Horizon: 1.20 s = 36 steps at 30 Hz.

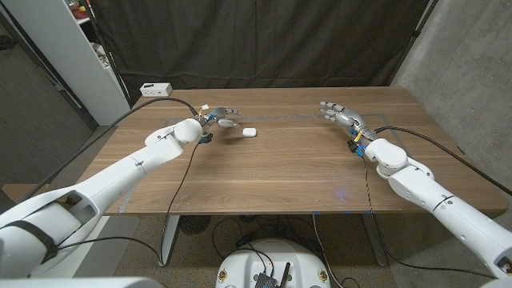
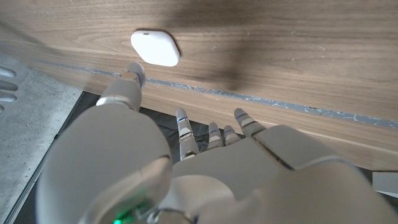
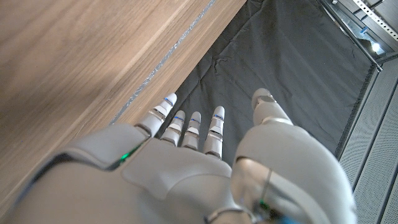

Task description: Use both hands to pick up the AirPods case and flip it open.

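Head view had both spread, empty hands, left hand (image 1: 222, 119) and right hand (image 1: 342, 114); left wrist view caught the AirPods case (image 2: 155, 48) on the surface (image 1: 280, 172) just beyond the thumb.

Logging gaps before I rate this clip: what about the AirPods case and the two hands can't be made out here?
- AirPods case: too small in the head view to show its lid seam or hinge side; the left wrist view shows only a plain face.
- Left hand: head view too small to tell exactly how far its fingers are from the case.
- Right hand: back hidden by its own palm in the right wrist view.
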{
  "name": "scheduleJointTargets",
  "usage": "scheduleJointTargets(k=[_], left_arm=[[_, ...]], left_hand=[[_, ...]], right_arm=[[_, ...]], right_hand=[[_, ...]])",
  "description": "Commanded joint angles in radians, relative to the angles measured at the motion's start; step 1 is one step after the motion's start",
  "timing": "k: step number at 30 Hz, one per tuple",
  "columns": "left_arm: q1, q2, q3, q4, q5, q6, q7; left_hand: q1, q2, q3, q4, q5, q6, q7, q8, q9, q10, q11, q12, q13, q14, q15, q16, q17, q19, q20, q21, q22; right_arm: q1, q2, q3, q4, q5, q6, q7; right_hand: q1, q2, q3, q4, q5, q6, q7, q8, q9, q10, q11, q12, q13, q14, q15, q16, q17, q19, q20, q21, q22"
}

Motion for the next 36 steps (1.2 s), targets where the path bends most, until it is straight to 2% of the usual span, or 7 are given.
scheduleJointTargets(k=[1, 15, 23, 28, 31, 34, 36], left_arm=[[-0.056, -0.059, 0.053, 0.096, 0.034, -0.020, -0.034], [-0.098, -0.089, 0.100, 0.141, 0.066, -0.005, -0.077], [-0.095, -0.103, 0.107, 0.141, 0.078, 0.005, -0.056], [-0.082, -0.101, 0.106, 0.116, 0.084, 0.038, -0.039], [-0.071, -0.099, 0.104, 0.102, 0.091, 0.051, -0.018], [-0.052, -0.100, 0.092, 0.096, 0.084, 0.037, 0.015], [-0.038, -0.102, 0.078, 0.099, 0.067, 0.012, 0.034]], left_hand=[[0.008, -0.015, -0.015, 0.005, 0.019, 0.046, 0.001, 0.021, 0.009, 0.008, -0.012, 0.012, -0.002, -0.016, -0.009, 0.009, 0.001, -0.003, 0.004, 0.011, 0.002], [0.019, -0.013, -0.040, 0.015, 0.045, 0.121, 0.034, 0.051, 0.021, 0.023, -0.017, 0.022, -0.008, -0.009, -0.016, 0.011, 0.000, 0.009, 0.002, 0.016, 0.003], [0.037, 0.016, -0.045, 0.022, 0.055, 0.171, 0.048, 0.072, 0.033, 0.050, -0.028, 0.034, -0.013, 0.012, -0.023, 0.016, 0.000, 0.025, 0.006, 0.022, 0.003], [0.050, 0.033, -0.055, 0.026, 0.060, 0.239, 0.054, 0.100, 0.045, 0.074, -0.038, 0.044, -0.017, 0.032, -0.030, 0.019, -0.001, 0.040, 0.006, 0.025, 0.003], [0.070, 0.050, -0.067, 0.026, 0.065, 0.317, 0.071, 0.134, 0.061, 0.105, -0.048, 0.056, -0.023, 0.054, -0.041, 0.021, -0.002, 0.053, 0.005, 0.027, 0.004], [0.091, 0.067, -0.072, 0.024, 0.067, 0.362, 0.068, 0.156, 0.074, 0.132, -0.053, 0.065, -0.027, 0.078, -0.055, 0.024, -0.003, 0.067, 0.004, 0.030, 0.004], [0.111, 0.089, -0.073, 0.022, 0.063, 0.397, 0.078, 0.174, 0.087, 0.160, -0.063, 0.075, -0.031, 0.100, -0.068, 0.027, -0.003, 0.081, -0.002, 0.033, 0.004]], right_arm=[[-0.037, -0.018, 0.027, -0.019, 0.017, 0.012, -0.009], [-0.074, -0.013, 0.050, -0.021, 0.040, 0.033, -0.026], [-0.080, -0.012, 0.056, -0.011, 0.049, 0.045, -0.018], [-0.083, -0.012, 0.058, -0.007, 0.053, 0.054, -0.013], [-0.085, -0.012, 0.059, -0.004, 0.054, 0.063, -0.008], [-0.092, -0.013, 0.063, -0.006, 0.058, 0.064, -0.009], [-0.095, -0.015, 0.063, -0.005, 0.059, 0.068, -0.007]], right_hand=[[0.010, 0.000, -0.002, 0.001, -0.001, 0.009, -0.003, 0.000, 0.003, -0.002, -0.002, 0.001, 0.006, -0.008, -0.045, 0.004, 0.001, 0.004, 0.001, 0.005, 0.003], [0.013, 0.000, -0.004, 0.005, -0.002, 0.011, -0.004, 0.000, 0.003, -0.001, -0.002, 0.002, 0.006, -0.009, -0.046, 0.006, 0.002, 0.003, 0.001, 0.006, 0.003], [0.012, 0.000, -0.006, 0.008, -0.004, 0.011, -0.004, -0.001, 0.003, -0.001, -0.002, 0.002, 0.007, -0.008, -0.045, 0.007, 0.003, 0.003, 0.001, 0.007, 0.003], [0.011, 0.001, -0.007, 0.010, -0.004, 0.013, -0.003, 0.000, 0.003, 0.000, -0.002, 0.003, 0.007, -0.009, -0.046, 0.008, 0.004, 0.003, 0.000, 0.007, 0.003], [0.011, 0.001, -0.008, 0.011, -0.004, 0.012, -0.003, -0.001, 0.003, -0.001, -0.002, 0.003, 0.007, -0.009, -0.045, 0.008, 0.004, 0.003, 0.001, 0.007, 0.003], [0.010, 0.001, -0.009, 0.012, -0.005, 0.012, -0.003, -0.001, 0.003, 0.001, 0.000, 0.004, 0.007, -0.009, -0.045, 0.009, 0.004, 0.003, 0.001, 0.008, 0.003], [0.010, 0.001, -0.009, 0.013, -0.005, 0.012, -0.003, -0.001, 0.003, 0.001, 0.000, 0.004, 0.007, -0.009, -0.044, 0.009, 0.004, 0.003, 0.001, 0.008, 0.004]])
